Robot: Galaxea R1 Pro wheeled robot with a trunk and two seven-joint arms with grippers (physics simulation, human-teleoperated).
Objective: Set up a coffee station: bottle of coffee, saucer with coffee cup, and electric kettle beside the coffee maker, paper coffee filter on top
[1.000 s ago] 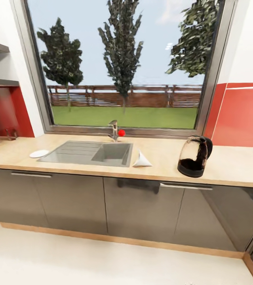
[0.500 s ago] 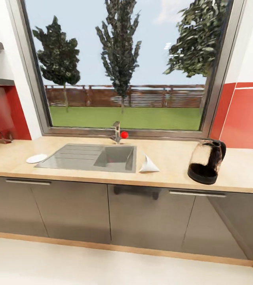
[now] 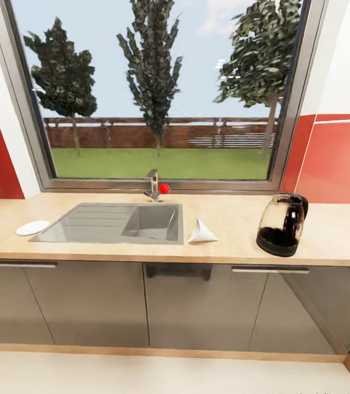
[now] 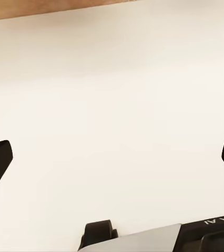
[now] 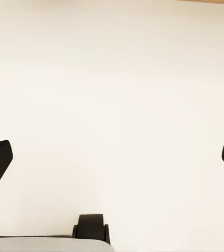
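A glass electric kettle [image 3: 281, 223] with a black base and handle stands upright on the wooden countertop [image 3: 235, 246] at the right. A white paper coffee filter [image 3: 201, 232], cone shaped, lies on the counter just right of the sink [image 3: 114, 221]. A white saucer [image 3: 32, 227] rests flat on the counter left of the sink. My left gripper [image 4: 112, 163] is open over pale floor, fingers far apart and nothing between them. My right gripper [image 5: 112, 163] is likewise open over the floor.
A tap [image 3: 153, 186] with a red knob stands behind the sink under a large window. Grey cabinet fronts [image 3: 196, 306] run below the counter, with pale floor [image 3: 158, 375] before them. Red backsplash [image 3: 333, 164] covers the wall at right.
The whole view has shifted: the camera turned right and came closer to the counter. The coffee maker at the far left has left the picture. The things on the counter have stayed put.
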